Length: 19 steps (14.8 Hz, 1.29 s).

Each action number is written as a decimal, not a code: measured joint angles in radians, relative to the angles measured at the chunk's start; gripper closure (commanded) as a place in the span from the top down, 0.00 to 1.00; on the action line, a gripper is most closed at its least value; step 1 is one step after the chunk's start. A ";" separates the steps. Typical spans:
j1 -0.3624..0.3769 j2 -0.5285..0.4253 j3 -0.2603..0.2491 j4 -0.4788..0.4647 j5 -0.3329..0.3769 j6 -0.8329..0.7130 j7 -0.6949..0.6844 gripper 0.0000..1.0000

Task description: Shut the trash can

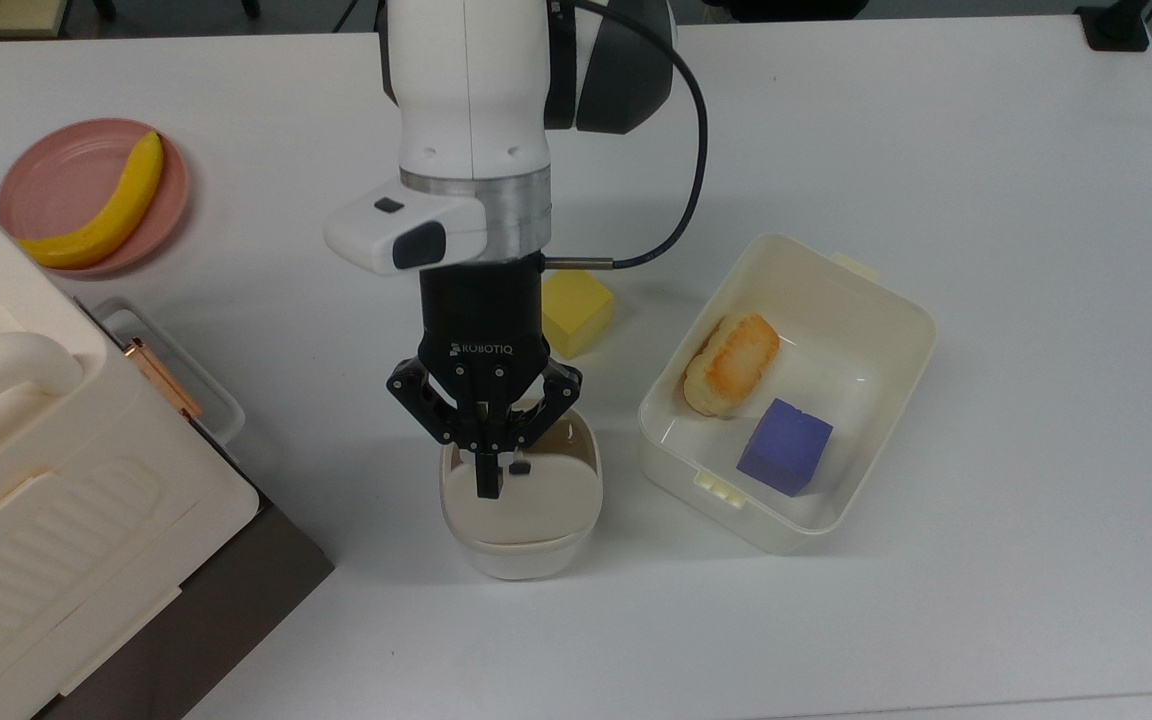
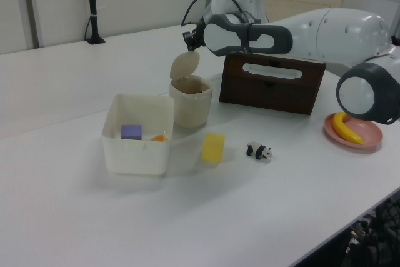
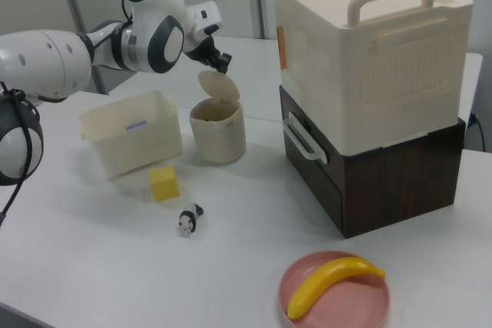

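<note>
On the white worktop, the small cream-white rounded-square plastic trash can stood with its beige flap lid raised. The black two-finger tool hung directly over the can, its fingers drawn together, their tip against the lid beside the small black latch. Just behind the can lay a yellow foam block, partly hidden by the arm. Just to the can's right sat a larger cream rectangular plastic tub holding an orange-topped bread roll and a purple cube. Well to the can's upper left, a pink round plate carried a yellow banana. To the can's left stood a big ribbed cream appliance.
</note>
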 measured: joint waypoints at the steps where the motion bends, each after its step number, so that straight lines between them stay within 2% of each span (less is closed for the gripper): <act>1: 0.000 0.001 0.000 0.000 0.000 -0.039 0.000 0.00; 5: 0.000 -0.001 0.000 0.006 0.000 -0.220 -0.013 0.00; 7: 0.000 -0.002 0.000 0.006 0.000 -0.264 -0.021 0.00; 12: 0.000 0.011 0.014 -0.032 -0.002 -0.285 -0.028 0.00; 19: 0.000 0.006 0.017 -0.029 -0.004 -0.284 -0.029 0.00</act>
